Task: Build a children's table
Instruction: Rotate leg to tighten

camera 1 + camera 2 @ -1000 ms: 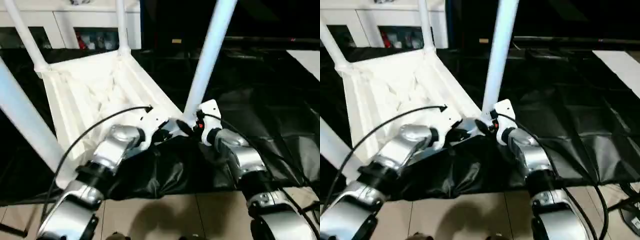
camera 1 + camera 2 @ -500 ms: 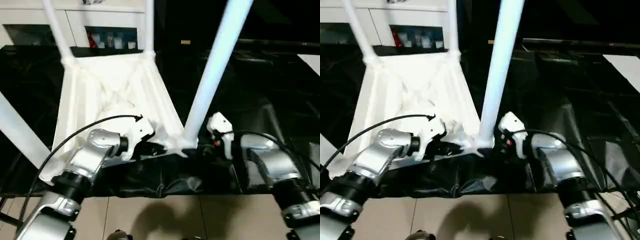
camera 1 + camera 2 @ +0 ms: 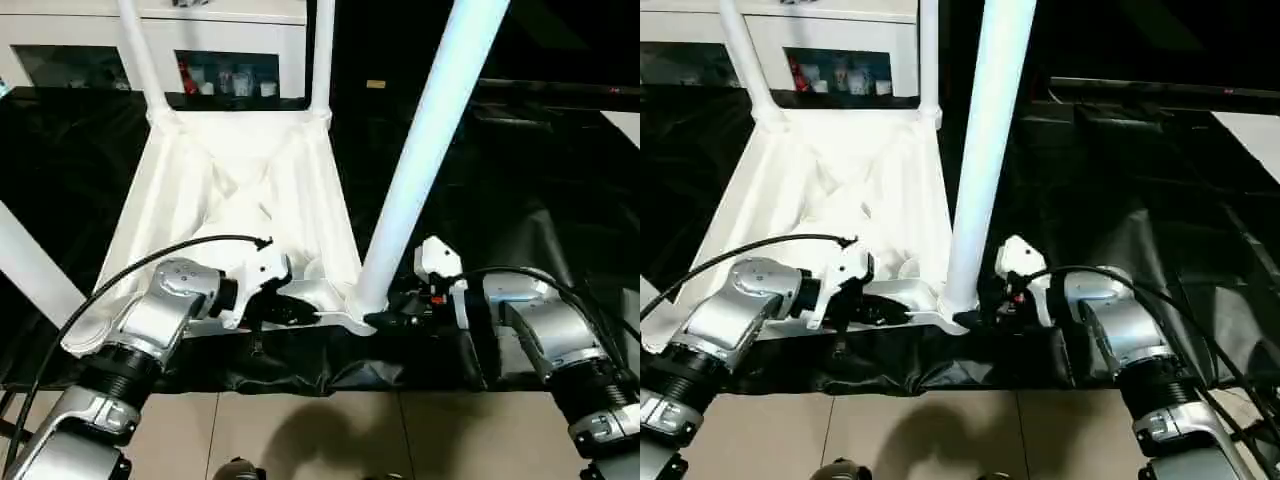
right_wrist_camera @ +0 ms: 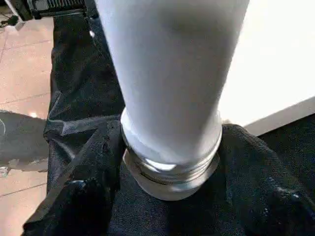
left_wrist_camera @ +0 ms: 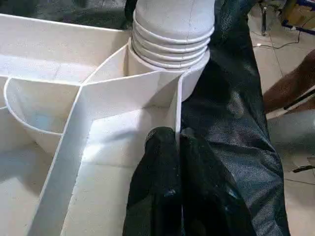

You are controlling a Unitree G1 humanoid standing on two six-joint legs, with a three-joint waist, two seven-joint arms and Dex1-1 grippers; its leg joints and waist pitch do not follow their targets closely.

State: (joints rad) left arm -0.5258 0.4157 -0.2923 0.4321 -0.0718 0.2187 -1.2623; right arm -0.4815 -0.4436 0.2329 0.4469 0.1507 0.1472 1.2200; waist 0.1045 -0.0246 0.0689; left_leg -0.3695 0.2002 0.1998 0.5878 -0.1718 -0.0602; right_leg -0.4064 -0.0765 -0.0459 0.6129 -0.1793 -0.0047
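This looks like a test room or lab, not a home. Black plastic sheeting (image 3: pixel 520 230) covers the work area under the robot's claws. Near the robot the floor is plain tan tiles (image 3: pixel 330 435). Far past the claws stands a white cabinet (image 3: pixel 230 45) with glass doors and small things inside.

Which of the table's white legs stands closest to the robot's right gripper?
The near leg rising from the tabletop's corner beside the right gripper; the other legs stand at the far corners and the left edge.
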